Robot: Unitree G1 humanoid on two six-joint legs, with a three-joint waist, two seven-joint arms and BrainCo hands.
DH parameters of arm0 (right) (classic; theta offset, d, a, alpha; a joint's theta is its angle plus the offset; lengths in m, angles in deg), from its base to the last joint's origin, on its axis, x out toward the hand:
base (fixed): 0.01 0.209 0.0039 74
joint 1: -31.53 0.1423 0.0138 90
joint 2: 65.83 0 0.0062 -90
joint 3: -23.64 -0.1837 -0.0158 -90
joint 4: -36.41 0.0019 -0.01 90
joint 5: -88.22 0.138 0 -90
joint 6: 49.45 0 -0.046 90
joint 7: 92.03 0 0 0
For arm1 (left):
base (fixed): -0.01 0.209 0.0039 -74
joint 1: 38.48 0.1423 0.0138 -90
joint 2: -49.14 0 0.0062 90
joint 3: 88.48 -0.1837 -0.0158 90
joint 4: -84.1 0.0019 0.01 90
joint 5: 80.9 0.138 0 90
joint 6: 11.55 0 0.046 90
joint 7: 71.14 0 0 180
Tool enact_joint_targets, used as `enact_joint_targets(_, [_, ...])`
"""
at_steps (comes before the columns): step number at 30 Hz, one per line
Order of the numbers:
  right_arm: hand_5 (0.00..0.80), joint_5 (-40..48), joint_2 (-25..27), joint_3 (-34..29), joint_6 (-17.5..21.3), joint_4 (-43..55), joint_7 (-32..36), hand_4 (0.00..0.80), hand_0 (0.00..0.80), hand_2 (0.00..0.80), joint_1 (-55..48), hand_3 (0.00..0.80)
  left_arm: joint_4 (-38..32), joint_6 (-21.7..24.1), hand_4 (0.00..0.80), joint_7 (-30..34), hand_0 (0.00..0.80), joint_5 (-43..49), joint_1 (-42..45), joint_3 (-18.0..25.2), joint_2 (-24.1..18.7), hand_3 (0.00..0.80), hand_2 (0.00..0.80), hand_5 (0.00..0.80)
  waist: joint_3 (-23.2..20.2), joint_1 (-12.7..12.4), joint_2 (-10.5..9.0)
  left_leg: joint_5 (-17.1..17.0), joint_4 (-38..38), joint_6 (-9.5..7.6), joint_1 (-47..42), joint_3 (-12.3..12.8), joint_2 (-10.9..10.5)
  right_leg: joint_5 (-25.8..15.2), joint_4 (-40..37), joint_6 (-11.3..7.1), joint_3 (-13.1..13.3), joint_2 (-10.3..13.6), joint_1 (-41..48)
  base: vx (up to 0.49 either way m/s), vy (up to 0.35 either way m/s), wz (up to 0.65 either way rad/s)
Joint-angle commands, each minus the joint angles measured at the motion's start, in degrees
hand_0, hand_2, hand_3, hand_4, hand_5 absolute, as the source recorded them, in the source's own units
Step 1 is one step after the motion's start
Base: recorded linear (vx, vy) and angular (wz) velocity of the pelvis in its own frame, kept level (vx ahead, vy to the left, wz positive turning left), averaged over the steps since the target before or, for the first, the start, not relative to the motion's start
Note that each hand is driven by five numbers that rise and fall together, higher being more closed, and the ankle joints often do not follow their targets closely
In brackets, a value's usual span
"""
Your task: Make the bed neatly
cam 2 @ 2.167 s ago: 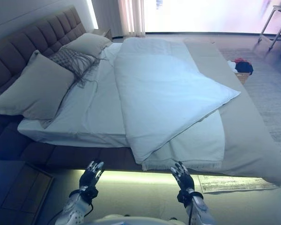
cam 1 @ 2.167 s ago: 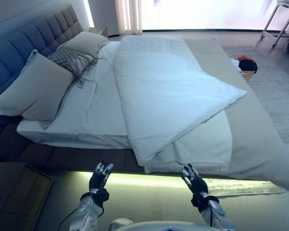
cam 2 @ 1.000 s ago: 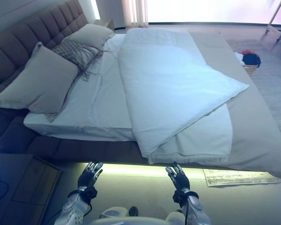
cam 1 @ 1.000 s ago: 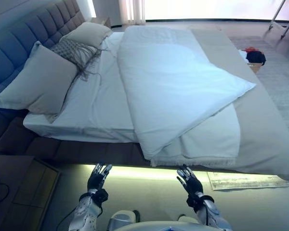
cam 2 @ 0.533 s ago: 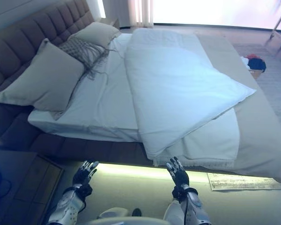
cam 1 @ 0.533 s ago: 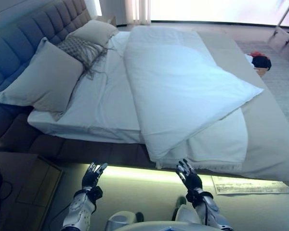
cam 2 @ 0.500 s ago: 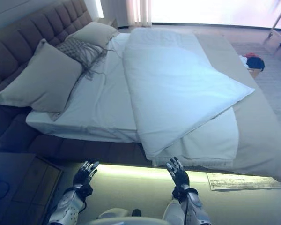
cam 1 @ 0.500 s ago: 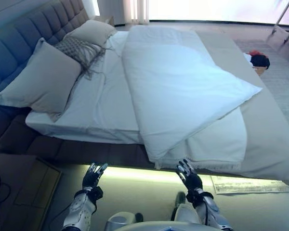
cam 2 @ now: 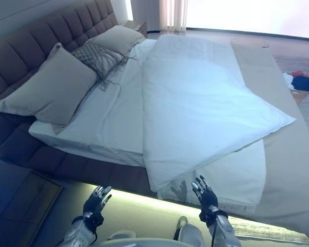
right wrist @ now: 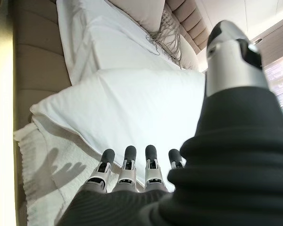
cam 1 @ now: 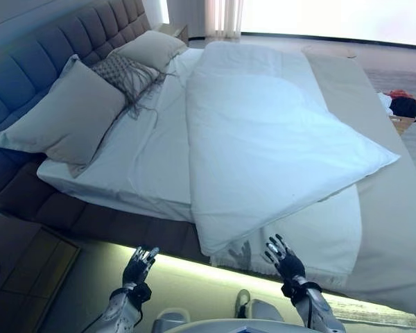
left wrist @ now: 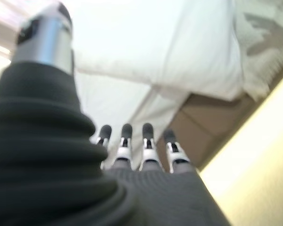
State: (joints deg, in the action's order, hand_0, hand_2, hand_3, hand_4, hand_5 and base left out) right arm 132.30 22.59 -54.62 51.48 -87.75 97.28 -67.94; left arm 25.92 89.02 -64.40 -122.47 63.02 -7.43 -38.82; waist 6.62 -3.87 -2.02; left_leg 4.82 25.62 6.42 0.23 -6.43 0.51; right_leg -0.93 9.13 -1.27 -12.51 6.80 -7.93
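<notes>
A white duvet point(cam 1: 263, 139) lies crooked on the bed, folded back so one corner points right and its near corner hangs at the bed's near edge. Under it lie a white fringed blanket point(cam 1: 319, 236) and a beige bedspread point(cam 1: 395, 229). The white sheet point(cam 1: 145, 152) is bare on the left. Two beige pillows point(cam 1: 69, 114) and a knitted fringed cushion point(cam 1: 128, 73) lean on the padded headboard point(cam 1: 48, 48). My left hand point(cam 1: 140, 262) is open, below the bed's edge. My right hand point(cam 1: 286, 262) is open, over the blanket's fringed edge, empty; its fingers point(right wrist: 132, 165) point at the duvet point(right wrist: 132, 103).
A lit strip point(cam 1: 187, 267) runs under the bed's near side. A dark nightstand point(cam 1: 21, 270) stands at lower left, another point(cam 1: 173, 29) by the far pillow. A basket of red and dark clothes point(cam 1: 402, 107) sits on the rug beyond the bed's right side.
The camera has moved nearer to the bed and the whole picture has shifted. My right hand now looks higher against the fringed blanket's edge; before, it was about level with the bed's near edge. Both hands stay open.
</notes>
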Motion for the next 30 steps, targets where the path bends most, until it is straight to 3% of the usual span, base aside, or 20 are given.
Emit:
enact_joint_targets(1, [0.000,2.20,2.32,-0.88,1.71,3.97,-0.21,0.000,0.000,0.000,0.07,0.000,-5.99,3.38,0.000,1.35,0.000,-0.71,-0.61,-1.34,-0.37,0.000,0.000,0.000,0.27,0.41,-0.60,-9.24,8.29,-4.77,2.41,5.53,-5.40,-5.33,-4.99,-2.09,0.70,0.74,4.12,0.120,-0.109,0.09])
enact_joint_targets(5, [0.000,4.15,2.26,-0.60,1.04,4.39,-0.42,0.000,0.000,0.000,0.03,0.000,-6.04,3.11,0.000,0.54,0.000,-1.36,-1.85,-3.01,-0.42,0.000,0.000,0.000,0.58,-0.08,0.25,-11.31,-5.15,-5.13,2.83,4.41,-2.11,-3.77,-5.32,-1.79,2.11,-2.63,5.37,0.149,-0.042,0.05])
enact_joint_targets(11, [0.000,4.74,1.47,1.20,0.17,7.25,-3.09,0.000,0.000,0.000,-0.05,0.000,-6.33,1.26,0.000,-0.28,0.000,-0.09,-1.56,-1.62,-0.06,0.000,0.000,0.000,1.80,-5.17,1.72,-23.05,-24.08,0.56,8.59,1.57,5.09,0.47,-7.56,-1.32,0.62,-4.91,12.61,0.227,-0.015,0.08])
enact_joint_targets(16, [0.000,3.70,1.92,0.47,-1.00,8.57,-3.09,0.000,0.000,0.000,-2.15,0.000,-5.99,0.74,0.000,0.44,0.000,-0.01,-0.29,-0.31,-0.14,0.000,0.000,0.000,1.29,-4.70,3.82,-25.00,-26.63,1.46,9.19,2.17,8.62,4.76,-3.65,-0.36,1.44,-4.37,13.96,0.252,0.110,-0.11])
enact_joint_targets(24, [0.000,2.64,1.36,-0.64,-2.13,6.13,-1.35,0.000,0.000,0.000,-4.15,0.000,-5.05,-1.05,0.000,-0.13,0.000,-2.17,0.45,0.00,-1.19,0.000,0.000,0.000,0.82,-3.02,6.12,-20.98,-28.49,0.97,6.42,3.57,8.38,8.52,1.45,-1.25,3.01,-1.85,14.99,0.325,0.216,-0.46])
enact_joint_targets(28, [0.000,3.34,0.98,1.75,-0.31,6.75,-2.62,0.000,0.000,0.000,-2.62,0.000,-3.33,-0.78,0.000,0.99,0.000,-2.96,-1.05,0.39,-1.71,0.000,0.000,0.000,1.52,-4.39,5.60,-15.00,-21.79,-0.96,9.62,2.37,4.53,9.56,5.44,-3.24,2.49,3.13,14.15,0.256,0.269,0.09])
enact_joint_targets(29, [0.000,2.86,0.29,1.76,-0.69,7.02,-4.05,0.000,0.000,0.000,-2.77,0.000,-2.93,-1.04,0.000,0.17,0.000,-2.15,-0.79,0.67,-1.75,0.000,0.000,0.000,1.50,-4.58,5.36,-14.29,-21.00,-1.46,9.32,2.59,3.61,9.79,6.31,-3.99,2.67,4.54,14.84,0.448,0.342,0.12])
enact_joint_targets(30, [0.000,3.55,-0.98,0.94,-1.80,7.89,-6.22,0.000,0.000,0.000,-3.55,0.000,-3.17,-1.42,0.000,-0.85,0.000,0.58,-0.64,0.90,-1.94,0.000,0.000,0.000,0.90,-4.56,4.47,-12.40,-17.62,-2.52,10.13,4.46,1.89,9.61,6.07,-5.50,3.30,6.35,16.63,0.396,0.288,0.09])
